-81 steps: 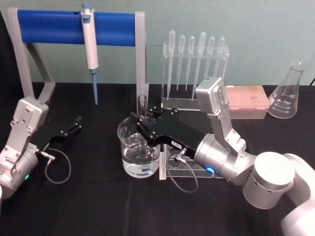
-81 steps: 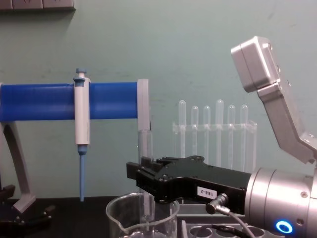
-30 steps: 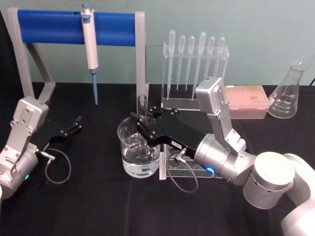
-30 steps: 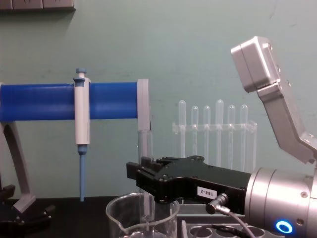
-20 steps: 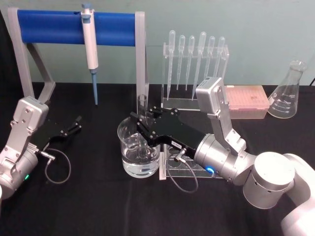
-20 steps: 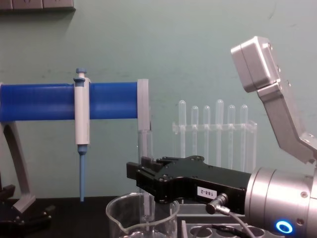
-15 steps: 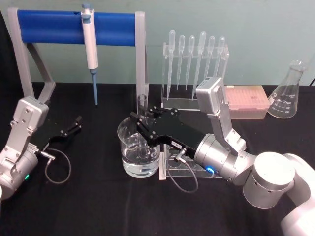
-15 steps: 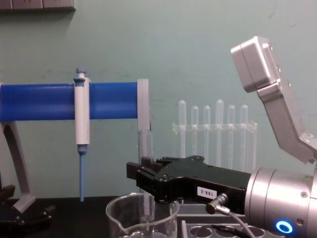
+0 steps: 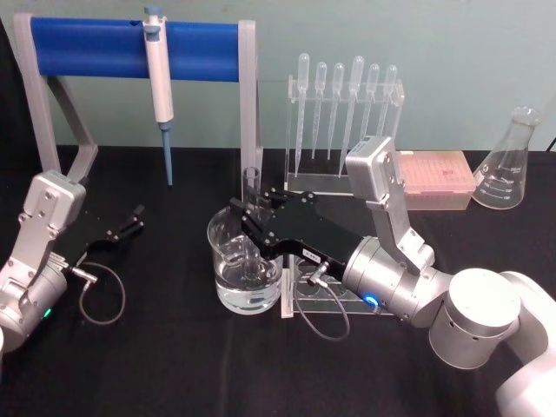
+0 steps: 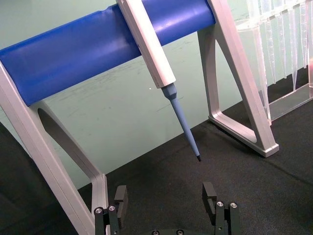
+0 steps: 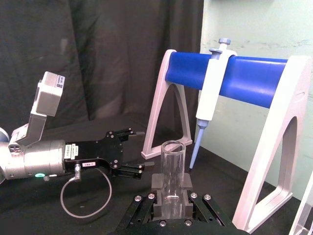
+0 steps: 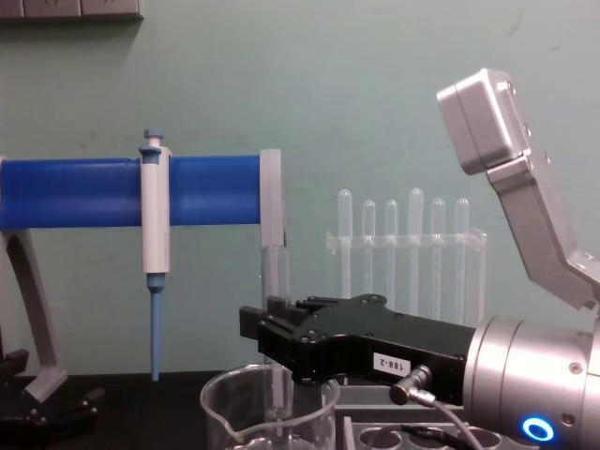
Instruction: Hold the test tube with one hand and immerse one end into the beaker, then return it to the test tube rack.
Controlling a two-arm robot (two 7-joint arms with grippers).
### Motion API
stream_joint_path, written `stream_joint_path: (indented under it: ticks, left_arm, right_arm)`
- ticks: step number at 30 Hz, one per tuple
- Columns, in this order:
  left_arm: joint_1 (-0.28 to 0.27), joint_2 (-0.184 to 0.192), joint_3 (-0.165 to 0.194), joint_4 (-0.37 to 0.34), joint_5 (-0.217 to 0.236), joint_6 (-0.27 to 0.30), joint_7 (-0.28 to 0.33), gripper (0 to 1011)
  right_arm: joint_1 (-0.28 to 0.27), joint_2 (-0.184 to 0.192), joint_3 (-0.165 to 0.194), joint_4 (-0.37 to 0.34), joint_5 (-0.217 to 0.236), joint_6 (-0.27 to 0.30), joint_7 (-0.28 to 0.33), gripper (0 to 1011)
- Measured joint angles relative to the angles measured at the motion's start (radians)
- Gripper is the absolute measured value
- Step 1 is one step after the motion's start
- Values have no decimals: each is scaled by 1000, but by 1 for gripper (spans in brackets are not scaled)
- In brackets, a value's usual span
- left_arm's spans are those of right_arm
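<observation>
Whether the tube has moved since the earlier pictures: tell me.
No. The tube, held by the right gripper, stays dipped in the beaker, unshifted against the stand's grey post.
</observation>
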Motion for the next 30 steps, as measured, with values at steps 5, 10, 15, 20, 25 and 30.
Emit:
stream_joint_path:
  ticks: [5, 10, 15, 20, 25, 30]
  left_arm:
    - [0, 0, 0, 0, 0, 0, 0, 1000]
    - [0, 0, 0, 0, 0, 0, 0, 1000]
    - [0, 0, 0, 0, 0, 0, 0, 1000]
    - [0, 0, 0, 0, 0, 0, 0, 1000]
    - [0, 0, 0, 0, 0, 0, 0, 1000]
    - [0, 0, 0, 0, 0, 0, 0, 1000]
  right_arm:
    - [0, 0, 0, 0, 0, 0, 0, 224]
    - [0, 0, 0, 0, 0, 0, 0, 225]
    - [0, 0, 0, 0, 0, 0, 0, 225]
    - [0, 0, 0, 0, 0, 0, 0, 224]
    - [0, 0, 0, 0, 0, 0, 0, 225]
    - [0, 0, 0, 0, 0, 0, 0, 224]
